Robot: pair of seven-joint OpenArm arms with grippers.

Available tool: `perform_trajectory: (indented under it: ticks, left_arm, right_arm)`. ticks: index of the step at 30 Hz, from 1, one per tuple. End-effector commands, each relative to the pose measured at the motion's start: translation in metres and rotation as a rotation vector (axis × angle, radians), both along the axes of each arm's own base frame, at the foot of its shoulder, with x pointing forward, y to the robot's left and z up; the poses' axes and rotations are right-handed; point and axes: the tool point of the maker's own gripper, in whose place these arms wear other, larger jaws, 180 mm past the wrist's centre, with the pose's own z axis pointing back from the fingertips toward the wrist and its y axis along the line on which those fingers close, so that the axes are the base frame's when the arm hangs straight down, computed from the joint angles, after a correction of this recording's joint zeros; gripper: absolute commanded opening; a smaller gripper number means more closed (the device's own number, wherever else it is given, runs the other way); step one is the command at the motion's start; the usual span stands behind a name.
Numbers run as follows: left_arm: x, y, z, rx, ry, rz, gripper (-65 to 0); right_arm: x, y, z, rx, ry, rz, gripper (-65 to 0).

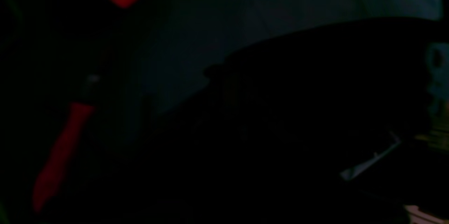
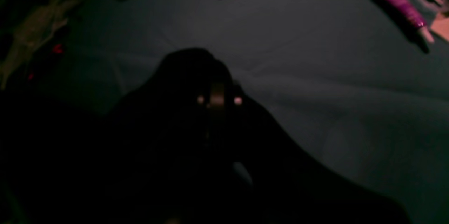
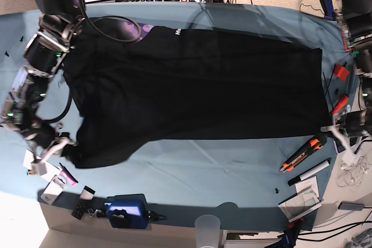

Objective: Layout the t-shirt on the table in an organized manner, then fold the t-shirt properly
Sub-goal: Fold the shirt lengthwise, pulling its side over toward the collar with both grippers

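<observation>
The large black short-sleeved fabric t-shirt [image 3: 197, 88] is spread wide over the light teal-blue cloth tabletop [image 3: 192, 169], its collar end with small white lettering [image 3: 176, 32] toward the far edge of the tabletop and a patch of purple print [image 3: 139, 28] showing just beside that lettering. The shirt's near edge is held up off the table between my grippers, and its corner nearest my right arm sags into a rumpled lobe.

My right fingers [image 3: 65, 150] are pressed together on that rumpled corner of the shirt, pinching black fabric; in my right wrist view the cloth [image 2: 182, 118] bunches up dark around them, with bare tabletop [image 2: 333, 94] beyond the shirt and a purple tube [image 2: 401, 6] lying well apart from it.

My left fingers [image 3: 332, 129] are also pressed together, at the opposite lower corner of the shirt, where the hem edge meets them; the view is too dark for me to say how much cloth they hold. My left wrist view shows mostly black fabric [image 1: 315, 87] and a red-handled tool [image 1: 61, 150] to one side of the shirt.

An orange-and-black utility knife [image 3: 302, 155] and a black marker [image 3: 308, 173] lie just beside that corner of the shirt.
</observation>
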Motion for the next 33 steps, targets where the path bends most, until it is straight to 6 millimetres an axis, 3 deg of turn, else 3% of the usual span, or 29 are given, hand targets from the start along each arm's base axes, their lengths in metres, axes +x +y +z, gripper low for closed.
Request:
perform_trajectory:
  ticks: [1,5,11,15,23,33]
  left_arm:
    - [0.009,0.007,0.021,-0.006,-0.052,0.004,-65.0]
    - [0.002,0.009,0.023,-0.067,-0.057,0.025,-65.0]
    - [-0.012,0.025,0.031,-0.191,-0.151,0.097,-65.0]
    - [-0.030,0.036,0.023,-0.234,-0.163,0.145,-65.0]
    - [-0.051,0.035,0.018,-0.322,-0.185,0.167,-65.0]
    - [-0.068,0.034,0.004,-0.333,-0.152,0.170,-65.0]
  right_arm:
    - [0.007,-0.004,0.032,0.007,-0.081,0.008,-65.0]
    - [-0.005,0.004,0.034,0.020,-0.073,0.056,-65.0]
    - [-0.033,-0.010,0.033,-0.050,-0.091,0.018,-65.0]
    - [-0.053,-0.017,0.030,-0.066,-0.102,-0.005,-65.0]
    - [-0.087,-0.017,0.000,-0.021,-0.040,-0.007,-65.0]
    - [-0.127,-0.036,-0.025,0.024,0.024,-0.077,-65.0]
